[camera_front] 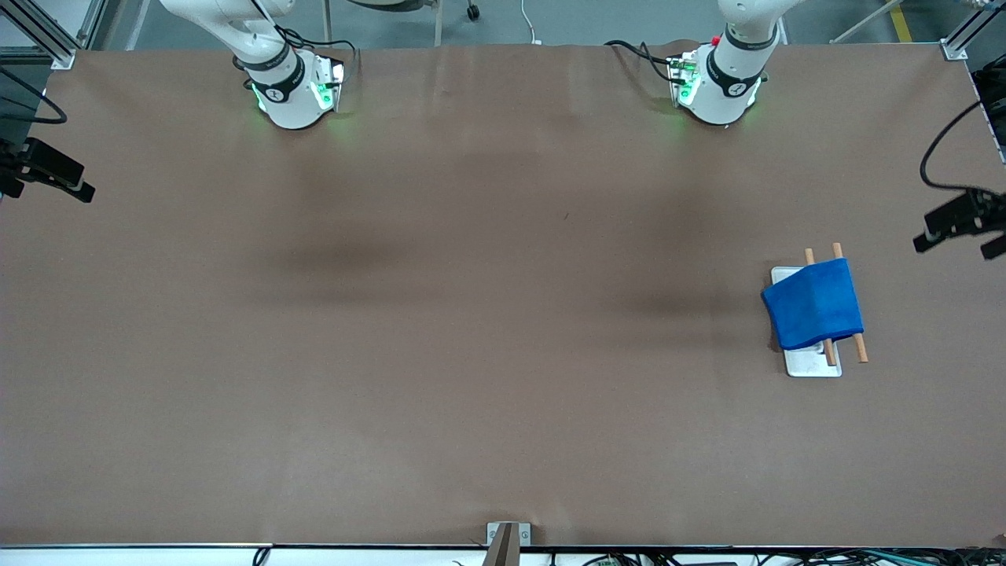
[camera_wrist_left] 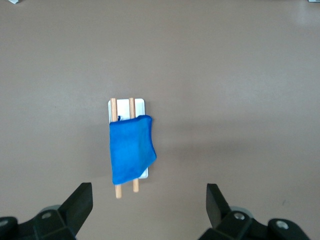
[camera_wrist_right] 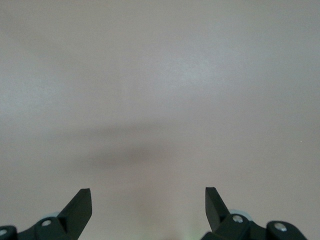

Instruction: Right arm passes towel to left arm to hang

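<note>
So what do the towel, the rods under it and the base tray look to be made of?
Towel: soft blue cloth, matte, sagging over the rods.
Rods: likely bare wood, tan and dull.
Tray: flat, white to pale grey, faint sheen; painted metal or plastic, hard to tell.

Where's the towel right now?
The towel hangs draped over the two wooden rods of the white rack, toward the left arm's end of the table.
</note>
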`<state>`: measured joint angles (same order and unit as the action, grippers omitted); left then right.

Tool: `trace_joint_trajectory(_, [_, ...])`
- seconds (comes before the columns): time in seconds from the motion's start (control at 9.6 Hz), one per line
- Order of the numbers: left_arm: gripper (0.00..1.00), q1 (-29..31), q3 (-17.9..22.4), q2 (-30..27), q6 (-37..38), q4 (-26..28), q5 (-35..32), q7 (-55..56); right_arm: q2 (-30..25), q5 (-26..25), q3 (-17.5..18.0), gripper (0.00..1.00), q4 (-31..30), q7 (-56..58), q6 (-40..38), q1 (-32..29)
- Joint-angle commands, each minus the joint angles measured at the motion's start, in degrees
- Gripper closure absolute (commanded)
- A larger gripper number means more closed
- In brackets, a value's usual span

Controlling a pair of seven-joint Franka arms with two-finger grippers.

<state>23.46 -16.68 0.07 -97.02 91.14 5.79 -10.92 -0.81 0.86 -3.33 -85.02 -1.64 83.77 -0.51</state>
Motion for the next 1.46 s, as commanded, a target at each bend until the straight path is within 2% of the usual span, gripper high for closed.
trace_joint_trajectory(0.0, [0.00,-9.35,9.51,-2.52,1.13,1.06,-1.04,0.73,0.28,-1.22,0.26,0.00,0.74,0.41,-0.88,-0.37])
trace_joint_trajectory(0.1, [0.00,-14.79,14.87,-2.97,3.83,-1.04,-1.04,0.64,0.28,-1.22,0.26,0.00,0.65,-0.46,-0.88,-0.28])
trace_joint_trajectory(0.21, [0.00,-18.76,17.97,-2.28,7.77,-4.36,-1.56,0.73,0.28,-1.30,0.26,0.00,0.74,-3.86,-0.62,-0.28])
trace_joint_trajectory(0.31, [0.00,-19.58,17.74,-1.75,10.07,-7.70,-4.35,2.30,0.28,-1.39,0.26,0.00,0.74,-3.81,-0.53,-0.54])
trace_joint_trajectory(0.42, [0.00,-23.33,18.34,-2.27,12.44,-8.17,-6.55,4.40,0.63,-1.48,0.08,0.00,0.74,-3.63,-0.53,-0.72])
trace_joint_trajectory(0.62, [0.00,-23.37,18.79,-4.81,15.89,-6.96,-5.27,6.79,0.72,-1.39,-0.01,0.00,0.74,-3.28,-0.71,-0.90])
trace_joint_trajectory(0.94, [0.00,-25.56,18.79,-3.51,15.72,-6.07,-3.94,11.45,0.72,-2.44,-0.01,0.00,0.74,-0.65,-0.45,-0.63])
trace_joint_trajectory(1.35, [0.00,-25.31,18.26,0.10,15.72,-8.43,-3.85,11.54,0.72,-2.36,-0.01,0.00,0.74,-0.29,-0.97,-0.72])
